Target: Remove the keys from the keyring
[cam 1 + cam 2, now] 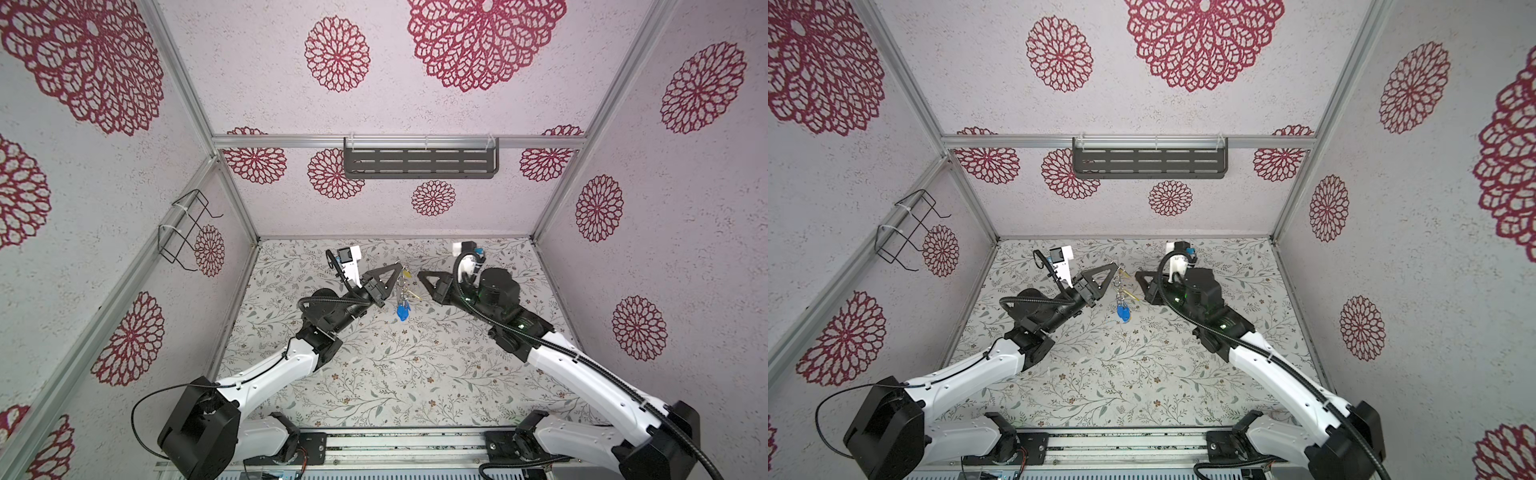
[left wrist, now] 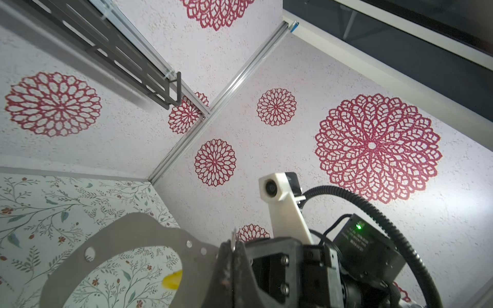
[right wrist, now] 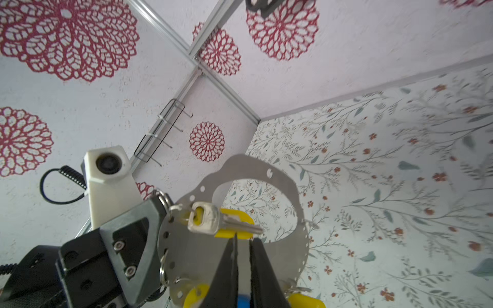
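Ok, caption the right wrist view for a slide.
Left gripper clamps the keyring; right gripper, slightly open, at a yellow tag.

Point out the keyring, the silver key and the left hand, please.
keyring (image 3: 192, 253), right wrist view, on its broad flat part.
silver key (image 3: 210, 217), right wrist view, on its head.
left hand (image 1: 398, 269), in a top view, midway between the fingertips clamping the keyring.

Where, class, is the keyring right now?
In both top views the keyring hangs over the table, midway between its sides, clamped at one edge by the left gripper; the right gripper is right of it.
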Controlling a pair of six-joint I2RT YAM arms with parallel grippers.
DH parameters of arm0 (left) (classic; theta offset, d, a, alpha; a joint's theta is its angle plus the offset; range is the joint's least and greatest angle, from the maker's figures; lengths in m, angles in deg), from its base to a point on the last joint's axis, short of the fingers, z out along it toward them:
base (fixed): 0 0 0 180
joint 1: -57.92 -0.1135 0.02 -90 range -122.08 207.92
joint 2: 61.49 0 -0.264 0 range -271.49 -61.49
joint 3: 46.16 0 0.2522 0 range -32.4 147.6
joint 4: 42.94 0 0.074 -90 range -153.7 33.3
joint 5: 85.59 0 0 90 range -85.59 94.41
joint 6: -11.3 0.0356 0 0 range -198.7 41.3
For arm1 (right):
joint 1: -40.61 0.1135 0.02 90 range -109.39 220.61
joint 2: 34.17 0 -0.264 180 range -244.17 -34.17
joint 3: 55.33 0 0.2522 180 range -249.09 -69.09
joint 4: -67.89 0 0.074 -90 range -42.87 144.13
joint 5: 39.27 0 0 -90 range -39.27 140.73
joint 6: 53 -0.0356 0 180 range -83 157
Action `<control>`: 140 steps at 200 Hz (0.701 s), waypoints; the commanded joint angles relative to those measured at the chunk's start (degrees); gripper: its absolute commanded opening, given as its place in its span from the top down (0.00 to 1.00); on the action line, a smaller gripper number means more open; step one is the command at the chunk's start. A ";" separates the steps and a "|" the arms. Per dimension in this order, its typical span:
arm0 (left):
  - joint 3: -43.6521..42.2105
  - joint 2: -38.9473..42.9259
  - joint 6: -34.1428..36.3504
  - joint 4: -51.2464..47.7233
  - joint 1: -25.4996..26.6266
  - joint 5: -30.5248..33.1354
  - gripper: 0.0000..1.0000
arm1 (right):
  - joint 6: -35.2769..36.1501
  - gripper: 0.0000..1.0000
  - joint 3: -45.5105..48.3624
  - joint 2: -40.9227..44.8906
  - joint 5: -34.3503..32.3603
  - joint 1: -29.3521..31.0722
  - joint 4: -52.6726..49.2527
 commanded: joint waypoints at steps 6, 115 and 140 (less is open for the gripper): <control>4.53 -0.31 0.98 -1.76 -0.37 -7.36 1.00 | 6.76 0.87 -2.40 4.15 -0.05 -1.12 -1.07; 7.55 -3.88 -2.97 -0.61 -0.37 -14.48 1.00 | 9.57 0.67 -2.90 -1.40 15.80 1.08 13.95; 7.88 -4.11 -3.26 0.07 -0.37 -14.64 1.00 | 9.40 0.73 -2.00 -1.01 15.47 1.08 14.27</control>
